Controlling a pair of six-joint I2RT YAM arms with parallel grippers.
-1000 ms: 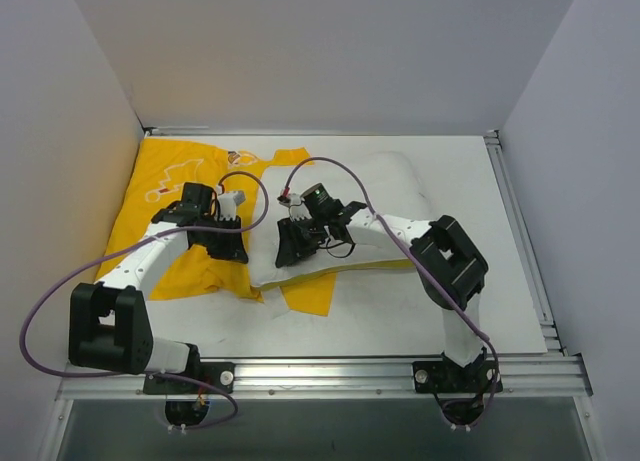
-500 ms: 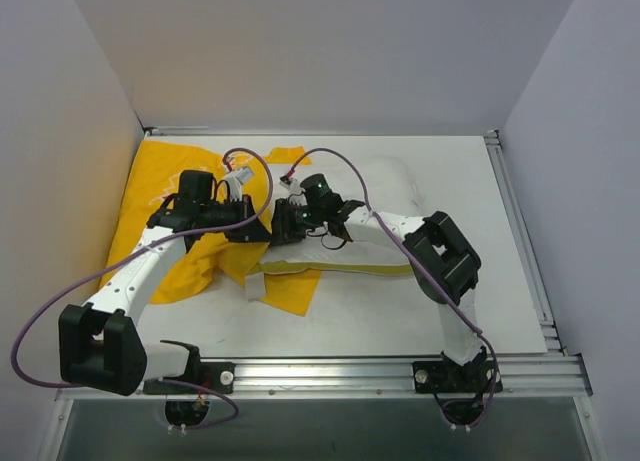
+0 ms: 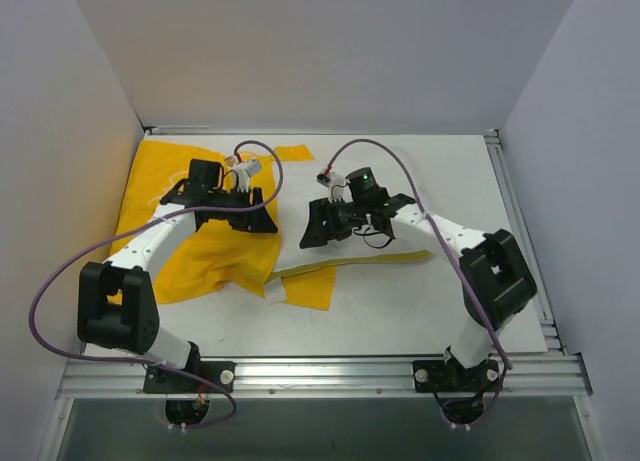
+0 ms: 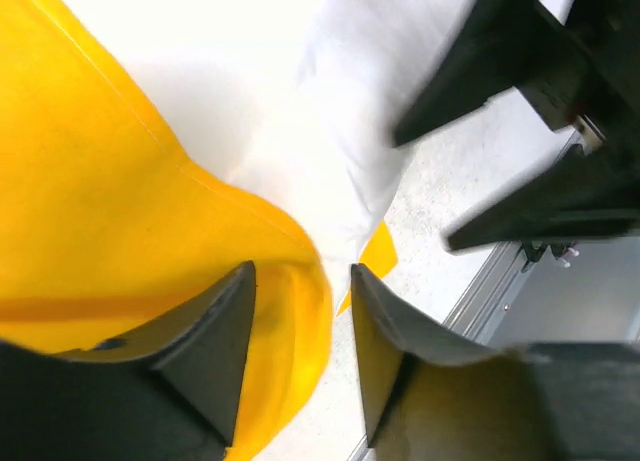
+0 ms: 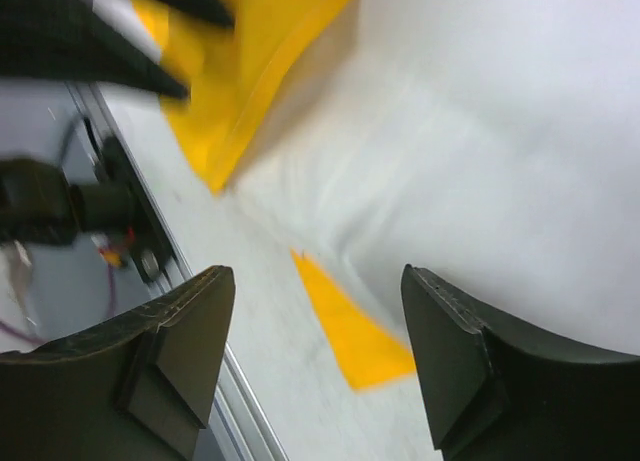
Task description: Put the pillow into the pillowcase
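Observation:
The yellow pillowcase (image 3: 170, 231) lies crumpled at the table's left. The white pillow (image 3: 345, 256), with its yellow seam stripe, lies to its right, and its left end meets the cloth. My left gripper (image 3: 268, 221) hovers over the pillowcase's right edge. In the left wrist view the left gripper (image 4: 302, 281) has its jaws part-way apart. A fold of the pillowcase (image 4: 100, 201) lies against the left finger beside the pillow (image 4: 330, 131). My right gripper (image 3: 310, 233) is open and empty above the pillow's left end. The right wrist view shows the right gripper (image 5: 318, 281), the pillow (image 5: 480, 131) and the pillowcase (image 5: 260, 41).
White walls close in the table at the back and both sides. An aluminium rail (image 3: 320, 366) runs along the front edge and another (image 3: 520, 231) along the right. Purple cables (image 3: 60, 281) loop off both arms. A yellow pillowcase corner (image 5: 350, 331) pokes out under the pillow.
My right gripper has drawn back to the right, away from the pillowcase, with its jaws open. My left gripper has shifted right and back over the cloth's edge. The yellow cloth has been reshaped.

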